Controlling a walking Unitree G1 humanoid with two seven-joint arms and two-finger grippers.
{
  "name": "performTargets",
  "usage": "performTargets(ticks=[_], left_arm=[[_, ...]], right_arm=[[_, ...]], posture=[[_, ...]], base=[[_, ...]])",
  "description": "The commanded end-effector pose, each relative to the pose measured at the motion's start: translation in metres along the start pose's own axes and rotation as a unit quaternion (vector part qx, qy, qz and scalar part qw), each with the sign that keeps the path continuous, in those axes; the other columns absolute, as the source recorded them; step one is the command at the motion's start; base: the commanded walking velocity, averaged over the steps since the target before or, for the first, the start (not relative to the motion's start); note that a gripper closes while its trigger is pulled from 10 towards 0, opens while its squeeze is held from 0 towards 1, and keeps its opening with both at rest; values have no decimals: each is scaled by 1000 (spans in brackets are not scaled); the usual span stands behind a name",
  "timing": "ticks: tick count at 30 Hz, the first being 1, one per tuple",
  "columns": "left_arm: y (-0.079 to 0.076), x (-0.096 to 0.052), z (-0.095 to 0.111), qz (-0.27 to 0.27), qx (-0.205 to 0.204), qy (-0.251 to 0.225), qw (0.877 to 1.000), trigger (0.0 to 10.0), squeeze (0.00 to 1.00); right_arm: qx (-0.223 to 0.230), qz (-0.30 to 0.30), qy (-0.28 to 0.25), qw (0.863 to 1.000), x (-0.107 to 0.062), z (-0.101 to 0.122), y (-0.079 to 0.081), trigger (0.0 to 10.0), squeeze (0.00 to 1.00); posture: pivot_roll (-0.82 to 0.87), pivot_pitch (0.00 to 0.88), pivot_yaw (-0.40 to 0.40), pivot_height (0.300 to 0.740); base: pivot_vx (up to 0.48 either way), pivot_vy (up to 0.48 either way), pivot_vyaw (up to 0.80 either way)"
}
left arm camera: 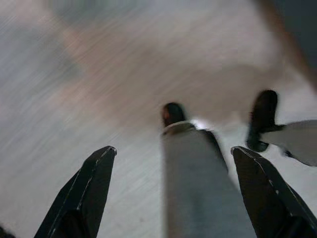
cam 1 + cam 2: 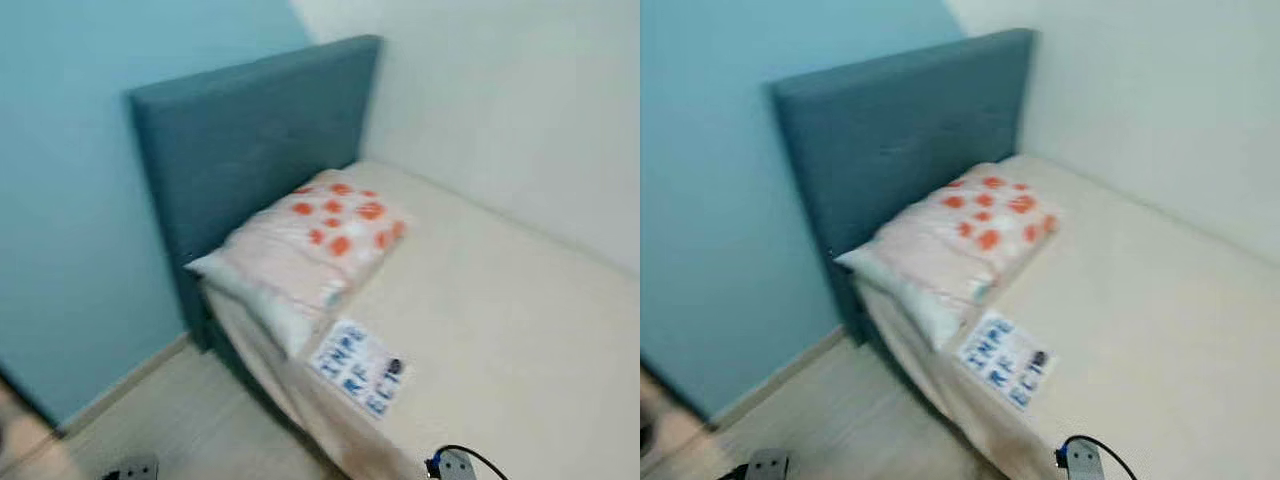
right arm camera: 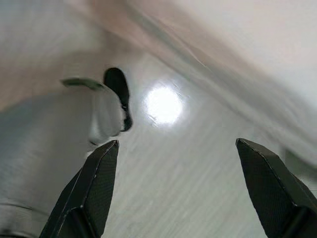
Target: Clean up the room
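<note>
Progress: early, nothing in hand | left gripper (image 1: 171, 186) and right gripper (image 3: 176, 186) spread wide, hanging over floor (image 2: 200, 425) | pillow (image 2: 310, 245) and printed sheet (image 2: 362, 368) lie on bed (image 2: 510, 320), untouched.

- Blurred throughout in both eye views; large print on the blue-and-white sheet (image 2: 360, 367) on the bed (image 2: 500, 330) soft but readable.
- Cut off at the bottom edge: both arms, wrists barely in.
- Smeared floor (image 1: 74, 89) behind the spread left gripper (image 1: 173, 163).
- Bed cropped at right.
</note>
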State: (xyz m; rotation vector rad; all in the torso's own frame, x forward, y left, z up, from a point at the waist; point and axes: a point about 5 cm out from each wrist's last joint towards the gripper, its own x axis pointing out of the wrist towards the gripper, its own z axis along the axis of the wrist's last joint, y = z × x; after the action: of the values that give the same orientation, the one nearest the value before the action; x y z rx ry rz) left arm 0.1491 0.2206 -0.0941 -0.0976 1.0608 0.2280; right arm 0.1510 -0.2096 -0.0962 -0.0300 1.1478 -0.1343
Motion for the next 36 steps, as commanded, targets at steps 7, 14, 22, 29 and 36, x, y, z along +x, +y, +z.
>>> performTargets(ticks=[7, 14, 22, 29, 36], left_arm=[[2, -3, -21, 13, -23, 44, 999, 10000, 0], [0, -2, -20, 3, 4, 38, 999, 10000, 0], [-7, -2, -17, -12, 21, 32, 999, 10000, 0], [-6, -2, -17, -18, 32, 32, 999, 10000, 0], [-7, -2, -21, -21, 37, 34, 999, 10000, 0]], right_arm=[[-7, -3, 14, 1000, -1, -8, -2, 10000, 0], [-11, -6, 18, 1000, -1, -10, -3, 10000, 0], [-11, -6, 20, 1000, -1, -12, -3, 10000, 0], [-16, -7, 23, 1000, -1, -15, -4, 10000, 0], [-27, -10, 20, 999, -1, -14, -4, 10000, 0]], posture=[[-103, 37, -62, 740], [-100, 36, -62, 740], [-106, 39, -58, 740], [-104, 33, -62, 740], [-97, 19, -60, 740]], base=[[-149, 0, -769], [-206, 0, -769], [0, 0, -769], [0, 0, -769], [0, -125, -522]])
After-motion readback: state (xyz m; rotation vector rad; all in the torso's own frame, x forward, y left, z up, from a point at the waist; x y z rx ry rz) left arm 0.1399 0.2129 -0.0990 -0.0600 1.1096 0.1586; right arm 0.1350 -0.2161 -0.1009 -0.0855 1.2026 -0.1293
